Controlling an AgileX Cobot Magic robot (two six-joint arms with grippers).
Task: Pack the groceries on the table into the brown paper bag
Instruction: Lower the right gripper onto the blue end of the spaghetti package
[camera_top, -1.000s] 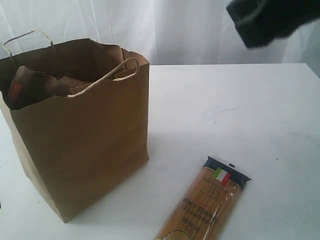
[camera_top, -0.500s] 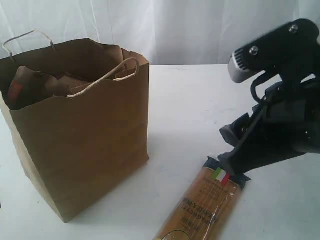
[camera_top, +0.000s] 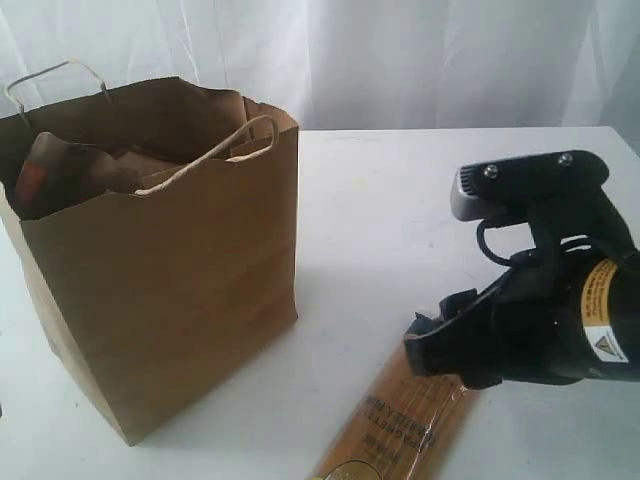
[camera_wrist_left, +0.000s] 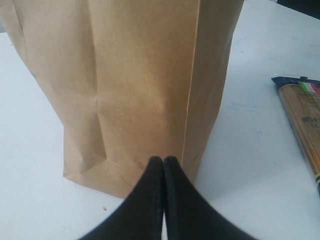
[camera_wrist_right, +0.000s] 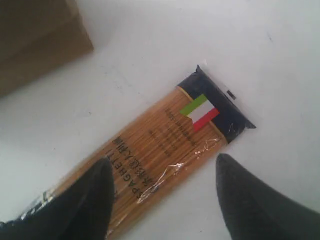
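The brown paper bag (camera_top: 170, 260) stands upright and open on the left of the white table (camera_top: 400, 190). A brown package with a red mark (camera_top: 50, 175) shows inside it. The spaghetti packet (camera_top: 395, 430) lies flat near the front edge, to the right of the bag. My right gripper (camera_top: 432, 350) hangs over the packet's far end. In the right wrist view it (camera_wrist_right: 164, 160) is open, with one finger over the packet (camera_wrist_right: 165, 135) and the other over bare table. My left gripper (camera_wrist_left: 164, 160) is shut and empty, low by the bag's base (camera_wrist_left: 130, 85).
White curtains hang behind the table. Bare tabletop (camera_top: 450, 170) stretches right of the bag and behind the packet. The packet's flag end (camera_wrist_left: 305, 100) shows at the edge of the left wrist view. The bag's corner (camera_wrist_right: 35, 40) is near the packet.
My right arm has come down from the upper right to well above the spaghetti packet and now covers its far end. The bag, packet and left gripper have not moved.
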